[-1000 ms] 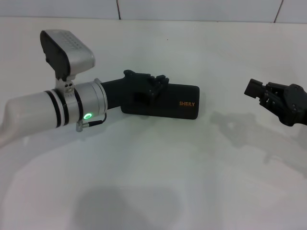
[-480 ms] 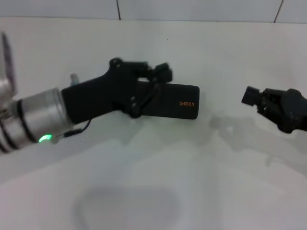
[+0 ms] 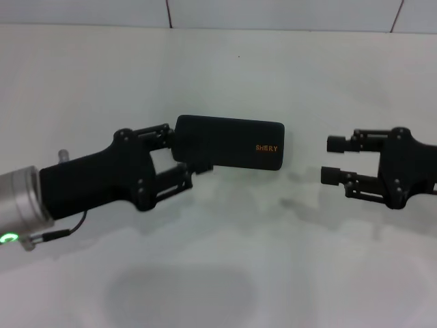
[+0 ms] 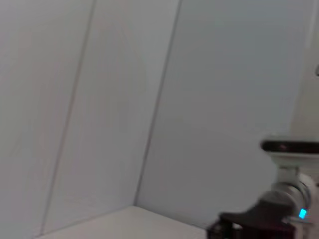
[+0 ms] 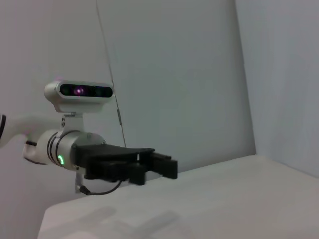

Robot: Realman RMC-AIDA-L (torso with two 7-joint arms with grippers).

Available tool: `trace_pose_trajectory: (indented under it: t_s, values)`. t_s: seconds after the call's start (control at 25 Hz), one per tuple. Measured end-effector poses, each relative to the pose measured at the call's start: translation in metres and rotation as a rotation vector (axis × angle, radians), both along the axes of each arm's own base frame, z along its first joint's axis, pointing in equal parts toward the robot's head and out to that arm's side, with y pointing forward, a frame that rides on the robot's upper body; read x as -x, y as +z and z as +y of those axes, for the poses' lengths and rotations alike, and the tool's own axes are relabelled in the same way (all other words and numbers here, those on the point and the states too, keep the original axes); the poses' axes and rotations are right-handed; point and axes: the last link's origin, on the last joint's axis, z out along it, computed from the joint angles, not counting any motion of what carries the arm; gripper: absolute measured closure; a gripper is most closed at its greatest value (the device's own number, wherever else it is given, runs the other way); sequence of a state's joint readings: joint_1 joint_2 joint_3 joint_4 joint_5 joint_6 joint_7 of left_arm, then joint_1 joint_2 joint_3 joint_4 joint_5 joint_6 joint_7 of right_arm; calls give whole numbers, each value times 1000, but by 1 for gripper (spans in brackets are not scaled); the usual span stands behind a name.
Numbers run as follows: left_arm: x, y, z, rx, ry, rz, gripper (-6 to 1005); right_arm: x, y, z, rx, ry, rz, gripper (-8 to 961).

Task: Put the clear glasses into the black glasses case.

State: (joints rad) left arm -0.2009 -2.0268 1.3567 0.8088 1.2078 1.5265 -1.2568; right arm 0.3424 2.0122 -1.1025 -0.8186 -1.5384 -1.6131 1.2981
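Observation:
The black glasses case (image 3: 232, 142) lies shut on the white table, orange lettering on its lid facing up. My left gripper (image 3: 187, 152) is open high near the case's left end, one finger (image 3: 153, 132) by the far corner and the other finger (image 3: 179, 180) by the near edge. They do not touch the case. My right gripper (image 3: 332, 159) is open to the right of the case, pointing at it, a hand's width away and holding nothing. The clear glasses are out of view. The right wrist view shows my left gripper (image 5: 162, 167) from afar.
The white table (image 3: 225, 273) runs back to a tiled wall (image 3: 273, 14). In the left wrist view there is only the wall (image 4: 149, 99), a corner of the table and part of my right arm (image 4: 271, 219) low in the corner.
My left arm drew back and up off the case lid, its wrist rolled, and the fingers now hang high near the case's left end. My right gripper turned, opened partway and came slightly closer.

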Motion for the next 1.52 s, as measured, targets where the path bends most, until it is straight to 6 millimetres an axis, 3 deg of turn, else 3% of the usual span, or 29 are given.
trace_pose_trajectory:
  t_s: [0.12,0.36,0.56,0.8,1.12,1.52]
  values:
    - [4,5,-6,0,2,-10,461,9,2,6,-9,39,-5,485]
    - [13,18,-22,-64,5,-69,326,18,-2,12,3,78,-16,359]
    - [14,21,-35,-103,-88,-56,214,17,-2,10,4,80,-22,154]
    - [18,11,-33,-4,-144,100,106,14,-17,6,78,120,-131,94]
    - [23,6,-31,85,-125,206,106,18,-25,4,110,146,-163,94]
    - [22,5,-31,95,-116,204,106,17,-26,3,118,138,-155,94]
